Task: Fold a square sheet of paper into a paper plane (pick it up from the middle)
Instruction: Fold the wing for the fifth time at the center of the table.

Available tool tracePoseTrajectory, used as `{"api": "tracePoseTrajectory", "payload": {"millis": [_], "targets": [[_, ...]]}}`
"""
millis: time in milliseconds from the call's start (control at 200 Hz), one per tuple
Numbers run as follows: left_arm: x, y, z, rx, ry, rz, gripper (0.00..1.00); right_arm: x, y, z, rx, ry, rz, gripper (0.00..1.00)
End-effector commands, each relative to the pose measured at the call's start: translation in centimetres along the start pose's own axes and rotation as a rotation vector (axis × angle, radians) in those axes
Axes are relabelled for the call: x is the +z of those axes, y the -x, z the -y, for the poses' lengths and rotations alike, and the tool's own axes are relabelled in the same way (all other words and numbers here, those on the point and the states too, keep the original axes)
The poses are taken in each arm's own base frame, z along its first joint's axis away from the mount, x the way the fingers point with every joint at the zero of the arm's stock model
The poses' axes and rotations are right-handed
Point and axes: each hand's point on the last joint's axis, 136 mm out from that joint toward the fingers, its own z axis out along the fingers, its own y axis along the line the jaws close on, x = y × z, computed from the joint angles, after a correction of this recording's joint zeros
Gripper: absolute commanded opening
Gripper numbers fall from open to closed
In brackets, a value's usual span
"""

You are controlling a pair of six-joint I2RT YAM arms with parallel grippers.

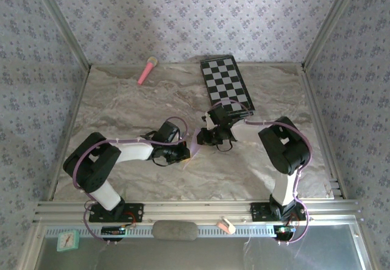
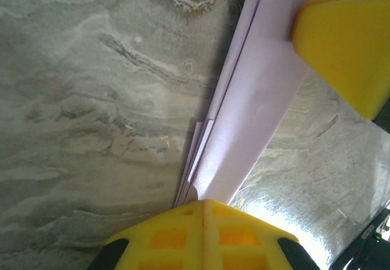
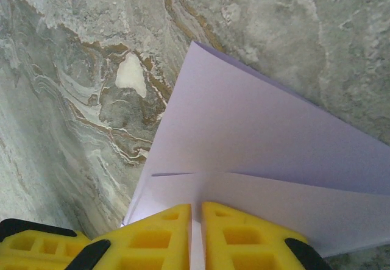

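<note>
Folded lilac paper (image 3: 244, 142) is held by the left gripper near the middle of the marble table (image 1: 122, 99). The left gripper (image 2: 204, 212), at the paper's seven o'clock, has its yellow fingers (image 2: 170, 239) pressed fully together on the creased edge. The right gripper (image 3: 196, 212), at one o'clock, is still slightly open at the layers.

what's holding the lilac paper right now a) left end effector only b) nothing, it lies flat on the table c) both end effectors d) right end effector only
a: the left end effector is pinched shut on the folded lilac paper, and the right end effector is still slightly open.
</note>
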Motion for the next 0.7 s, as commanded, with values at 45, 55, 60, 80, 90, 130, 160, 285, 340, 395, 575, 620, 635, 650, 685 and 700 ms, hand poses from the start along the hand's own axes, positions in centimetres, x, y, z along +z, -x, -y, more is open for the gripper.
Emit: {"api": "tracePoseTrajectory", "payload": {"millis": [45, 55, 60, 80, 90, 130, 160, 285, 340, 395, 575, 620, 635, 650, 685, 700], "targets": [[-0.8, 0.8, 1.3, 0.046, -0.009, 0.023, 0.0, 0.9, -1.7, 2.7, 0.025, -0.125, -0.066, 0.13], [-0.9, 0.9, 1.6, 0.051, -0.017, 0.026, 0.01, 0.9, -1.7, 2.8, 0.025, -0.128, -0.066, 0.13], [-0.9, 1.0, 1.7, 0.052, -0.02, 0.028, 0.01, 0.9, -1.8, 2.8, 0.026, -0.13, -0.067, 0.13], [-1.0, 1.2, 2.2, 0.057, -0.035, 0.036, 0.02, 0.9, -1.9, 2.9, 0.028, -0.136, -0.069, 0.13], [-1.0, 1.3, 2.4, 0.059, -0.043, 0.039, 0.03, 1.0, -2.0, 3.0, 0.029, -0.139, -0.069, 0.13], [-1.1, 1.8, 3.2, 0.064, -0.073, 0.052, 0.05, 1.0, -2.1, 3.2, 0.032, -0.144, -0.071, 0.13], [-1.1, 2.1, 3.6, 0.066, -0.091, 0.059, 0.06, 1.1, -2.2, 3.2, 0.036, -0.147, -0.071, 0.13], [-0.5, 3.0, 4.6, 0.061, -0.12, 0.068, 0.07, 1.2, -2.4, 3.3, 0.045, -0.142, -0.069, 0.12], [0.0, 3.2, 4.5, 0.052, -0.111, 0.062, 0.07, 1.2, -2.4, 3.2, 0.046, -0.137, -0.069, 0.12], [0.4, 3.4, 4.4, 0.045, -0.105, 0.06, 0.07, 1.2, -2.3, 3.1, 0.044, -0.133, -0.066, 0.12], [1.7, 3.3, 2.5, -0.005, -0.031, 0.037, 0.03, 1.0, -2.2, 2.7, 0.038, -0.116, -0.058, 0.11], [2.0, 3.0, 1.8, -0.02, -0.012, 0.024, 0.03, 0.9, -2.1, 2.6, 0.036, -0.107, -0.053, 0.11], [2.0, 2.9, 1.7, -0.025, -0.006, 0.022, 0.02, 0.9, -2.0, 2.5, 0.034, -0.105, -0.051, 0.11], [2.1, 2.8, 1.5, -0.03, 0.002, 0.019, 0.02, 0.8, -1.9, 2.5, 0.031, -0.102, -0.047, 0.11], [2.2, 2.5, 1.0, -0.038, 0.018, 0.011, 0.01, 0.7, -1.7, 2.3, 0.026, -0.094, -0.041, 0.11], [2.2, 2.5, 0.8, -0.043, 0.026, 0.009, 0.01, 0.6, -1.7, 2.3, 0.025, -0.093, -0.038, 0.11]]}}
